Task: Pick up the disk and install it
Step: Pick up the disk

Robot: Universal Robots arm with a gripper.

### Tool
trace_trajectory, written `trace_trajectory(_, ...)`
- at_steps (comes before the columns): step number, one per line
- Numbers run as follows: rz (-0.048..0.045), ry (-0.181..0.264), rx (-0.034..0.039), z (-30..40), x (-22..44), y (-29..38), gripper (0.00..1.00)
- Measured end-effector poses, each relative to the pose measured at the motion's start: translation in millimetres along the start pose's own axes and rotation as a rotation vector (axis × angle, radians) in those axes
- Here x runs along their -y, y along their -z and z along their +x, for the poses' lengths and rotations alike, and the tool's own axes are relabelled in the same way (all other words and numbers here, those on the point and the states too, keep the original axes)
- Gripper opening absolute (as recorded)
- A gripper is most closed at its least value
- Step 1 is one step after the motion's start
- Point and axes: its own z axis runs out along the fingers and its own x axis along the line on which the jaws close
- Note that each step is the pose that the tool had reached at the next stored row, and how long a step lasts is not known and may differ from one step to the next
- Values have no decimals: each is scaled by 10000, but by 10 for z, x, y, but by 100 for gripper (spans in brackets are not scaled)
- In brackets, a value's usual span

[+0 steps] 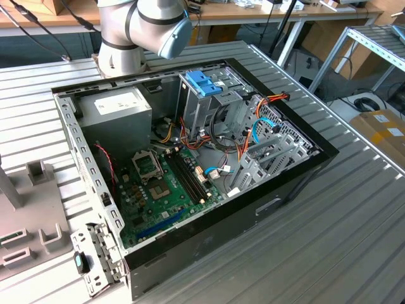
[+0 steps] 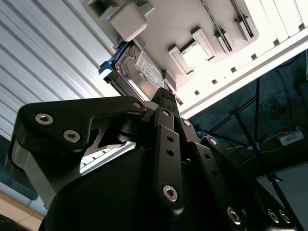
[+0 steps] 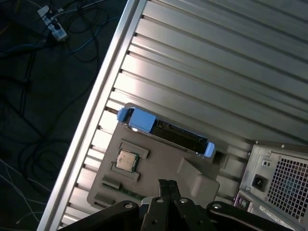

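Grey metal disk in blue plastic rail is standing edge-up in grey moulded tray — stiff, heavyish, shock-sensitive; pinching its flat faces looks best. Black gripper is hovering above tray, clenched empty.

Open computer case, slatted table, grey tray

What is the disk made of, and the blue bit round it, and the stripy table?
The disk looks like bare metal: grey, with a dull sheen. Its blue rail seems to be plastic: bright even colour, soft gloss. The table looks like ribbed metal, probably aluminium: silvery slats that catch the light.
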Motion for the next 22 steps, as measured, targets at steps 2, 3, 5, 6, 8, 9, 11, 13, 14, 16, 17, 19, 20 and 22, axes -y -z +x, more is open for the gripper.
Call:
trace_trajectory(2,-2,81,-4,0,0,0,10)
trace_trajectory(3,-3,127,-6,0,0,0,10)
trace_trajectory(5,-5,214,-9,0,0,0,10)
trace_trajectory(6,-7,277,-12,0,0,0,10)
trace_trajectory(8,-9,359,-16,0,0,0,10)
trace_trajectory(9,-10,404,-18,0,0,0,10)
trace_trajectory(11,-12,487,-22,0,0,0,10)
trace_trajectory(13,-15,597,-27,0,0,0,10)
trace_trajectory(14,-16,637,-29,0,0,0,10)
trace_trajectory(16,-18,738,-33,0,0,0,10)
trace_trajectory(17,-20,811,-37,0,0,0,10)
trace_trajectory(19,-22,905,-40,0,0,0,10)
trace_trajectory(20,-23,953,-42,0,0,0,10)
trace_trajectory(22,-25,1035,-46,0,0,0,10)
